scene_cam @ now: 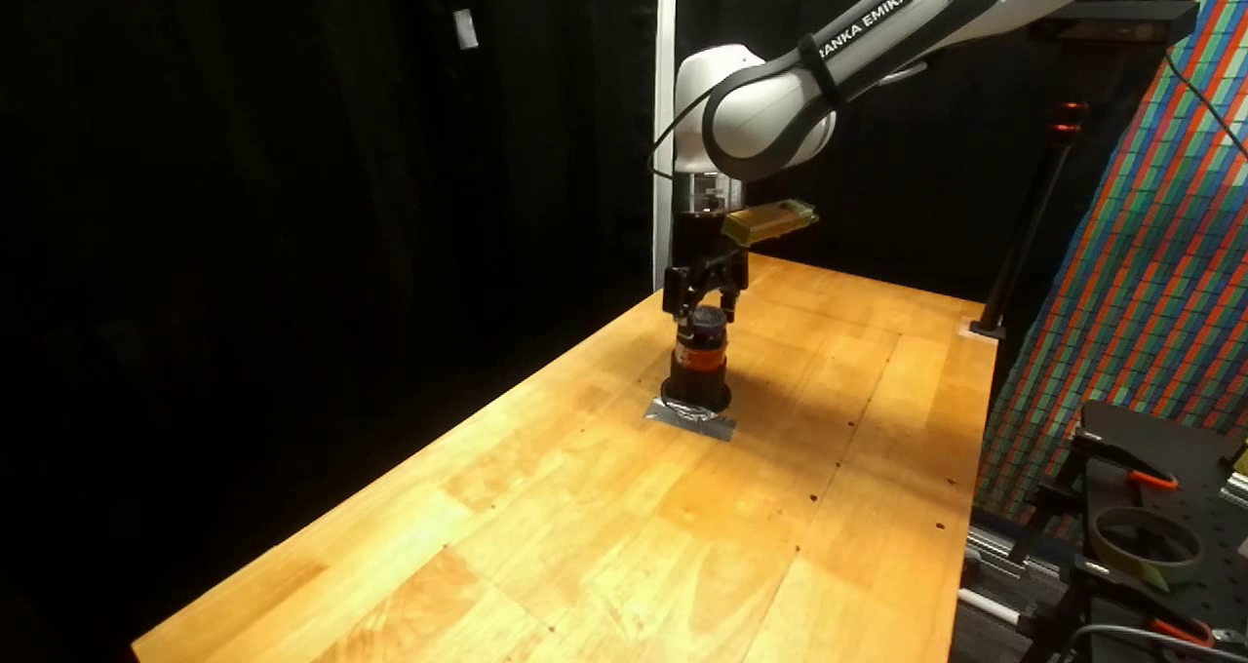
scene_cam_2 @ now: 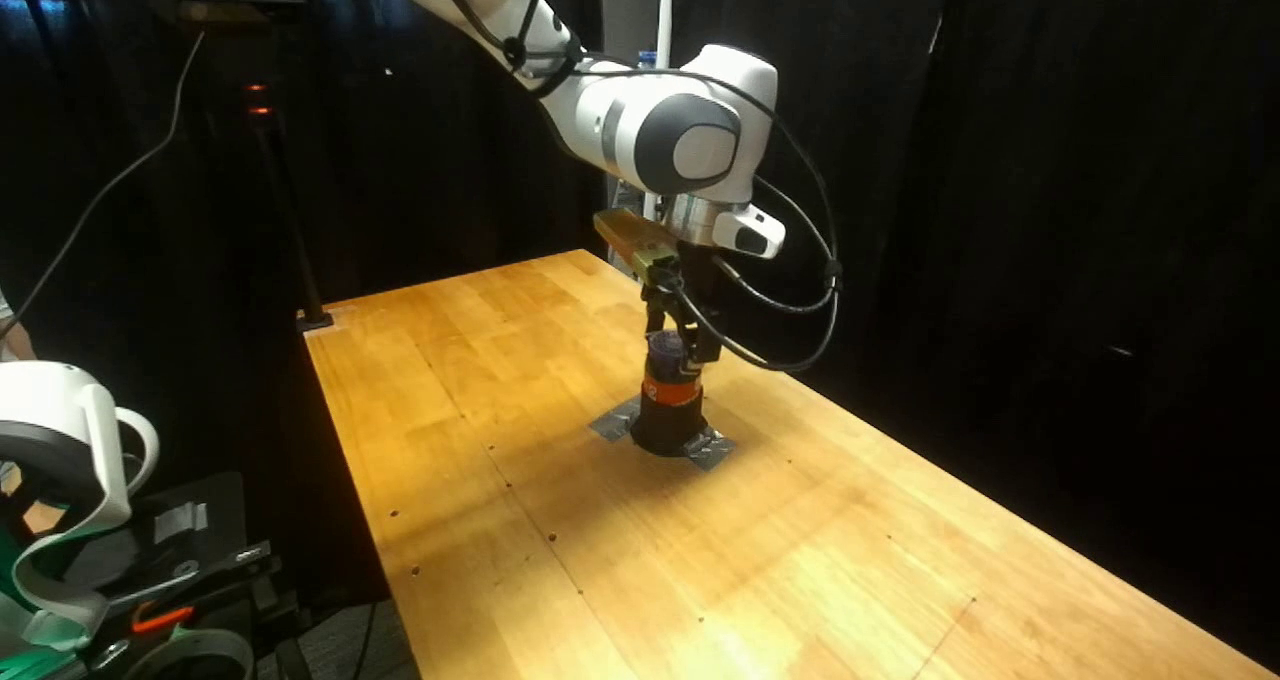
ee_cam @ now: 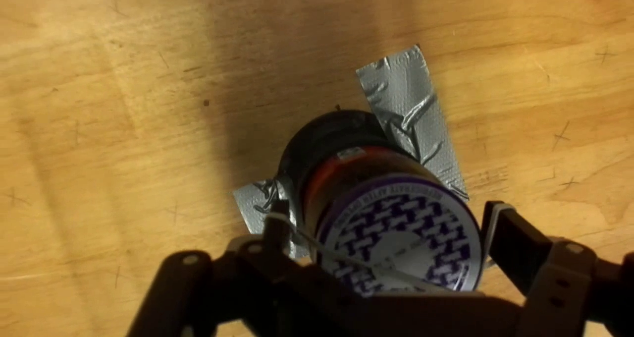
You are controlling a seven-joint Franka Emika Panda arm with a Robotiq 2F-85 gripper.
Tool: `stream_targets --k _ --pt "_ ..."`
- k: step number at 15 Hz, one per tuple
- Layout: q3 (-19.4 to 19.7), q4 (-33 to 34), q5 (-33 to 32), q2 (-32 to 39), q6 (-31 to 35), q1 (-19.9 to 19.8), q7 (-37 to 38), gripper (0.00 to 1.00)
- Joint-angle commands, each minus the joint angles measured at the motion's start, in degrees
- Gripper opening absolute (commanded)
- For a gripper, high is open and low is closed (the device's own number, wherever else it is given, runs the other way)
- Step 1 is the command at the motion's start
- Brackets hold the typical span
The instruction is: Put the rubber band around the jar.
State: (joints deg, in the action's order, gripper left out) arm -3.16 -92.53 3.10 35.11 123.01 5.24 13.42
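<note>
The jar has a purple-and-white patterned lid (ee_cam: 406, 228) and an orange-red body, which shows in both exterior views (scene_cam: 701, 357) (scene_cam_2: 670, 391). It stands in a black round base (ee_cam: 317, 141). My gripper (ee_cam: 389, 218) is open, its fingers on opposite sides of the lid. In both exterior views the gripper (scene_cam: 704, 318) (scene_cam_2: 678, 348) is right over the jar's top, fingertips around lid height. The thin pale rubber band (ee_cam: 334, 254) loops around both fingers. One strand runs across above the lid; the rest is partly hidden by the gripper.
Silver tape (ee_cam: 406, 104) lies at the base and on the wooden table (scene_cam: 624, 546). A black pole (scene_cam: 1024, 224) stands at a table corner. Beside the table, a black cart (scene_cam: 1170, 448) holds a tape roll (scene_cam: 1149, 538) and orange-handled tools. Dark curtains hang around.
</note>
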Motion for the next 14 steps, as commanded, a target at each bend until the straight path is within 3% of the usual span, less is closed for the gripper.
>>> stream_targets --k 1,8,9,11,14 --pt "-1.07 -6.05 4.51 -5.07 -2.32 -1.79 -3.10 1.00" --pt "-1.96 -14.77 14.24 -10.17 0.36 -5.43 -10.31 1.00" --pt "-1.98 -15.93 15.01 -10.47 0.63 -5.60 -11.18 0.75" --pt "-1.99 -17.65 15.56 -10.49 -0.27 -5.70 -12.99 0.68" --pt "-1.56 -21.53 14.83 -11.01 4.87 -4.52 -12.89 0.42"
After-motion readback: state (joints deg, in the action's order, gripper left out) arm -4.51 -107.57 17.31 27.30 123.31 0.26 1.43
